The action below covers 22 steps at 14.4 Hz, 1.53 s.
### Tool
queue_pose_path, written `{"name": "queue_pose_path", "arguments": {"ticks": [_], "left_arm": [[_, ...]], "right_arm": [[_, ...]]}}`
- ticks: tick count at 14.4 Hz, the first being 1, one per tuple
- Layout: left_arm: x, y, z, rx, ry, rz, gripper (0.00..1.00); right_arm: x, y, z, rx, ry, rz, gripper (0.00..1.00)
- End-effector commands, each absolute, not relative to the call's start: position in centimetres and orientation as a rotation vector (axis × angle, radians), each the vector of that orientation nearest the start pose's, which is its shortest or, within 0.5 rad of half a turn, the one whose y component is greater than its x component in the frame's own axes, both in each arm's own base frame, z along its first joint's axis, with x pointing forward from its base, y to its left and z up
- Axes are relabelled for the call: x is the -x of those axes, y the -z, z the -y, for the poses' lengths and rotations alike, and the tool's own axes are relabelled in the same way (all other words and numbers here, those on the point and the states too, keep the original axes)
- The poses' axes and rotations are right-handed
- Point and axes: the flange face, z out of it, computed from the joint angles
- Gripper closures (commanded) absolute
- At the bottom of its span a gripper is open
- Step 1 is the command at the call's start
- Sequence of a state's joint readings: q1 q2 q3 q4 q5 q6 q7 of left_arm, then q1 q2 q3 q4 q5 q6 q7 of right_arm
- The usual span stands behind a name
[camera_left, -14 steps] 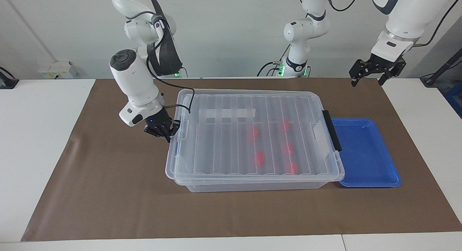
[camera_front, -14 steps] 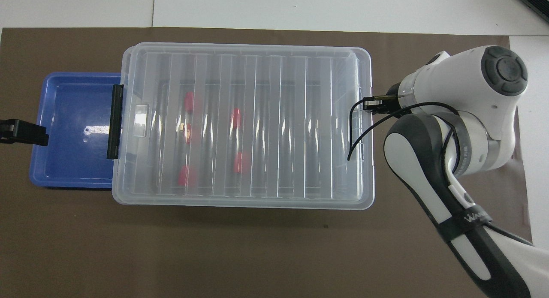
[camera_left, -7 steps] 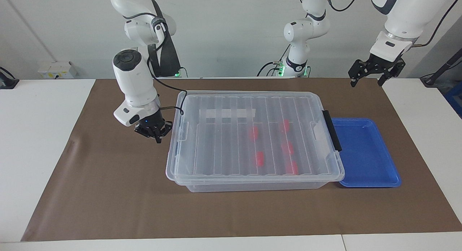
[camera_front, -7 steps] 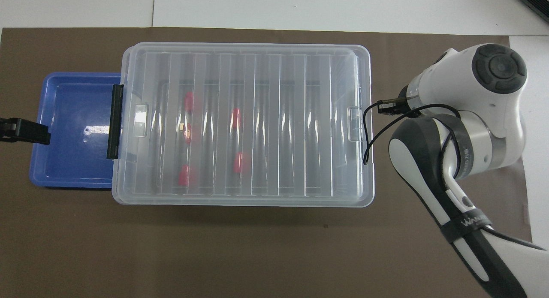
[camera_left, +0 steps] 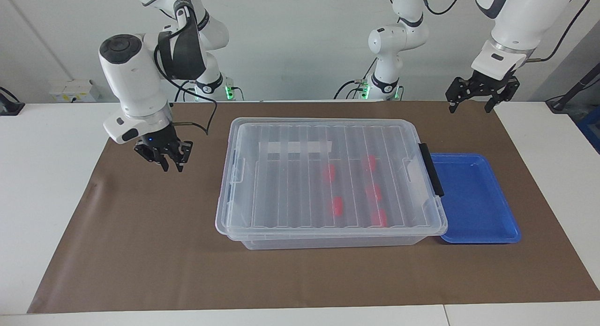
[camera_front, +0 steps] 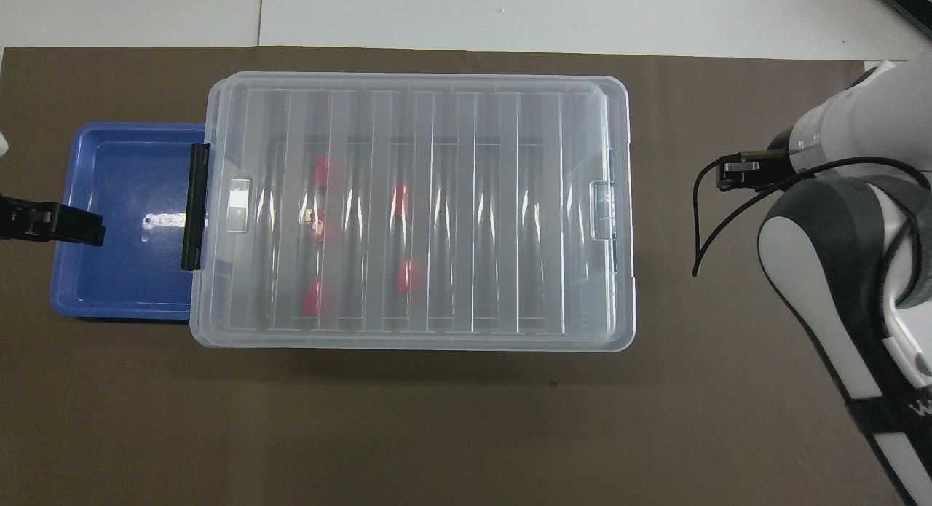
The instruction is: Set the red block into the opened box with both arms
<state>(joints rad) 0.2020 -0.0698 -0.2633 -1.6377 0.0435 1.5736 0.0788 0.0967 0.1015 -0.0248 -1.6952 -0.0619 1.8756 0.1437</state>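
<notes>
In line with the box's middle, the right pincer (camera_left: 171,165) hung over the bare brown mat (camera_left: 140,251), toward the right arm's end of the table (camera_left: 47,199) and well apart from the box (camera_left: 328,242). Its fingers stood a little parted and held nothing. The left pincer (camera_left: 471,106) hung high over the left arm's end of the mat. Its fingers were spread wide and empty, and that arm waited.

Between the two pincers, the box sat mid-mat with its ribbed clear lid (camera_left: 281,190) resting flat on top. Through the lid five red blocks (camera_left: 336,206) showed inside, all lying on the floor of the box in the half toward the left arm's end. They were apart from one another; one lay nearest the robots, the others spread farther out. A black handle (camera_left: 431,169) ran along the box's end on that side. Just beside that end lay a shallow blue tray (camera_left: 473,199), its edge tucked under the lid's rim.
</notes>
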Motion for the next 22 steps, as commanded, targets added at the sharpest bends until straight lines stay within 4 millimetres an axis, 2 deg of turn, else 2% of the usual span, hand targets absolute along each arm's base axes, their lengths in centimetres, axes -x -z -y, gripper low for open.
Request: {"name": "queue_pose_path", "arguments": {"ticks": [1,5,7,10,15,22], "left_arm": [[-52.8,-63.1,3.4,3.08,0.025,-0.224,0.0],[-52.8,-63.3,2.5,3.095,0.03,-0.212,0.0],[-52.8,-63.2,2.8,3.095,0.028,-0.212,0.0],[-52.8,-63.4,3.0,3.095,0.035,-0.219,0.0],[-52.7,-63.5,3.8,3.094,0.04,-0.245,0.0],[-52.7,-63.5,4.0,3.106,0.052,-0.246,0.0]], "right_arm": [[-57.9,-56.9,-1.8,3.197,0.117,-0.122,0.0],[-55.0,-62.0,0.1,3.188,0.03,-0.191,0.0],[-54.0,-63.6,0.5,3.183,-0.002,-0.21,0.0],[-53.8,-63.2,2.3,3.141,-0.04,-0.271,0.0],[-53.4,-62.9,2.1,3.132,-0.051,-0.258,0.0],[-53.2,-62.6,1.1,3.137,-0.053,-0.198,0.0]]}}
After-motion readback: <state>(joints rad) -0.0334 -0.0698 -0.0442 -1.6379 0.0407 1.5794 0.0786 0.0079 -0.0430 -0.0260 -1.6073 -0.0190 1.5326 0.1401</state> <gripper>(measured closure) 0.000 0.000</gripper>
